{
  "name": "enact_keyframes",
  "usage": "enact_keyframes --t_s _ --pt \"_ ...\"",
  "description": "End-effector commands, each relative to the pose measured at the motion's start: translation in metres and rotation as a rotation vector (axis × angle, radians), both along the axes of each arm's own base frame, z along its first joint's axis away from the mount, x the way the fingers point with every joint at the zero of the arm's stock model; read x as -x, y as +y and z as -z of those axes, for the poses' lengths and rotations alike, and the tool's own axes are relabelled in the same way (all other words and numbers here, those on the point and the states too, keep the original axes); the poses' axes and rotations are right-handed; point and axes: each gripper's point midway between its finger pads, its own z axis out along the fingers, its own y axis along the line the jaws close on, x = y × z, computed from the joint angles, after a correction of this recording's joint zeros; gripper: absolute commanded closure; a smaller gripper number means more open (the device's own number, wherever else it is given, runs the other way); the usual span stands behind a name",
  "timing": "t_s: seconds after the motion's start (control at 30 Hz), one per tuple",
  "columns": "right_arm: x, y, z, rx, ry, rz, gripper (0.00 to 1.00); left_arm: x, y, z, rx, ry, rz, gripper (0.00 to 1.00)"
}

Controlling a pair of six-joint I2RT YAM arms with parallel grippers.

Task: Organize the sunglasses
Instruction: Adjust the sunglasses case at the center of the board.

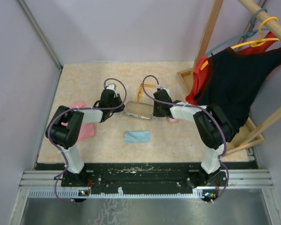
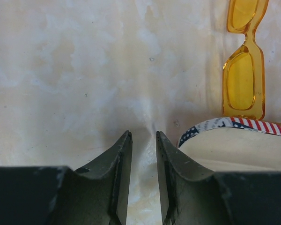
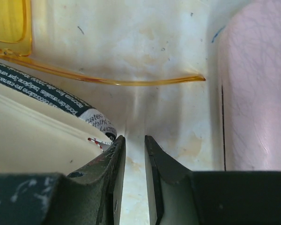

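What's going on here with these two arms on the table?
Two robot arms are tidying sunglasses. Both reach toward an open printed case, one at each end. The left gripper and the right gripper have their fingers slightly apart, with nothing between them. The orange sunglasses lie just beyond the case, one arm spread out, not yet put away. A pink case sits beside the right gripper.

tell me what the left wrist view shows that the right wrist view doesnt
Only left wrist: the orange sunglasses' front with both lenses, and the printed case's stars-and-stripes rim. Only right wrist: the pink case, a thin unfolded sunglasses arm, black lettering on the printed case. Both: the sunglasses, the open printed case, the table.
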Motion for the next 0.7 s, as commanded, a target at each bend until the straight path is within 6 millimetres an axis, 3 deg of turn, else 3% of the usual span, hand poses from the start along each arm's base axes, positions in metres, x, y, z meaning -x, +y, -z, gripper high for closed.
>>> enact_keyframes --t_s 0.0,0.4,0.67 --pt "-0.013 0.011 -0.004 -0.030 -0.015 -0.030 0.76 0.014 -0.004 0.011 0.018 0.037 0.043 0.67" --pt "-0.013 0.014 -0.004 -0.039 -0.010 -0.047 0.77 0.045 -0.012 0.020 0.056 0.076 0.078 0.69" --pt "-0.012 0.014 -0.003 -0.039 -0.008 -0.052 0.77 0.056 -0.007 0.020 0.058 0.086 0.065 0.69"
